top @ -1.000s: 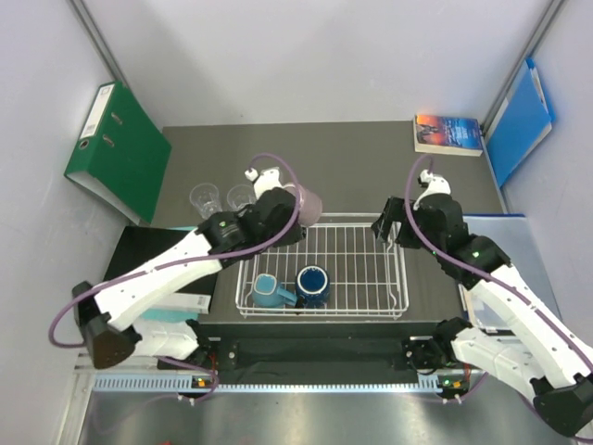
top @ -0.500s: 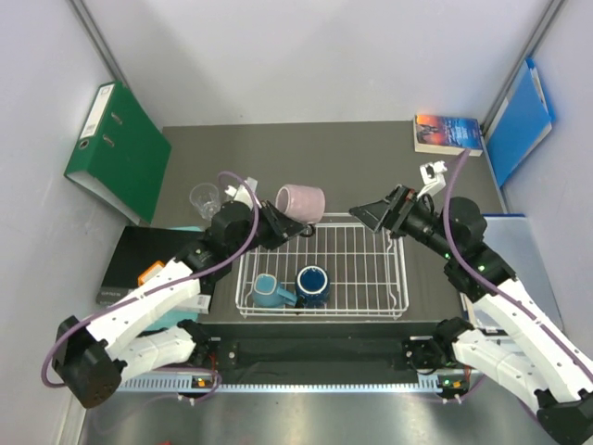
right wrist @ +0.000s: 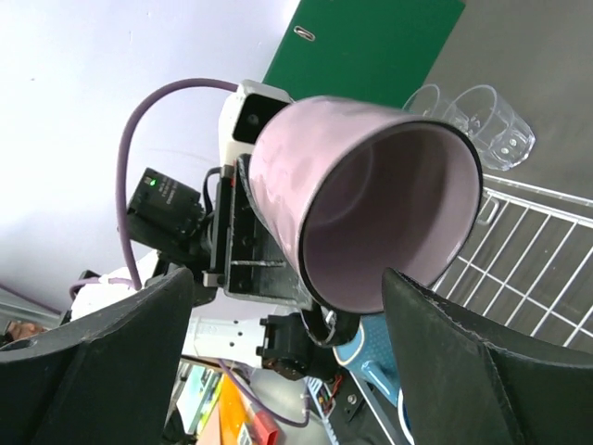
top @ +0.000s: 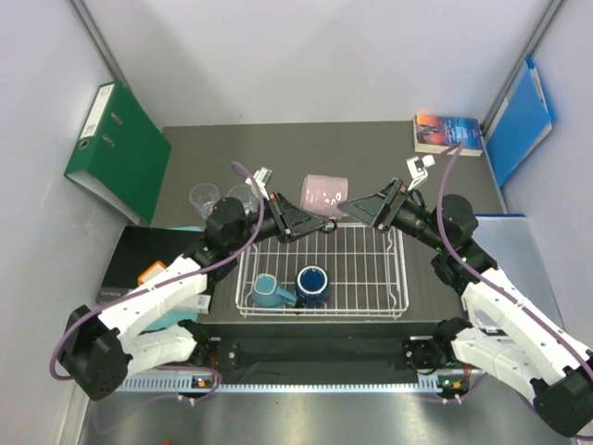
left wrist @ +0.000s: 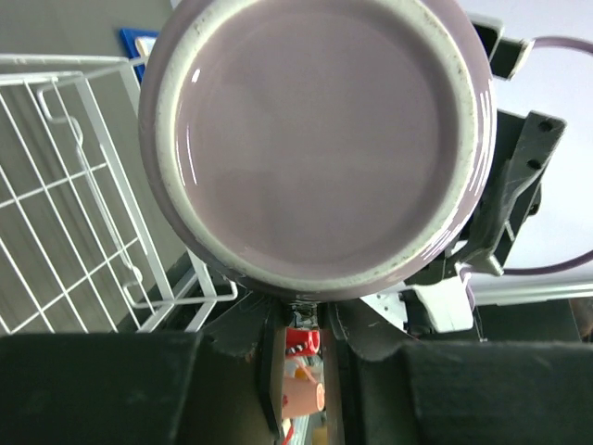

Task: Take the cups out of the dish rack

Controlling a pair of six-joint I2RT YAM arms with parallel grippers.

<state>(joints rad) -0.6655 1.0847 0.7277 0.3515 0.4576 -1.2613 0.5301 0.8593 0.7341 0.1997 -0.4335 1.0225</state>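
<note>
Two mugs lie in the dish rack (top: pixel 352 315), near-left corner: teal mug (top: pixel 267 290) and navy mug (top: pixel 313 283), side by side. Two clear tumblers (top: pixel 204 197) stand just beyond the left arm. Left gripper (top: pixel 306 221) is pinched tight on the pale pink mug (top: pixel 324 193), which is tipped above the rack's far edge. Right gripper (top: pixel 359 211) is spread wide, a finger on each side of the mug mouth, apart from it. Left wrist view shows only the mug's base; right wrist view shows its hollow.

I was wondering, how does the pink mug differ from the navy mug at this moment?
The pink mug is pale, the navy mug dark. The pink mug is held in the air by the left tool, tipped on its side; the navy mug stands upside down, base up, in the rack. Both are round mugs.
</note>
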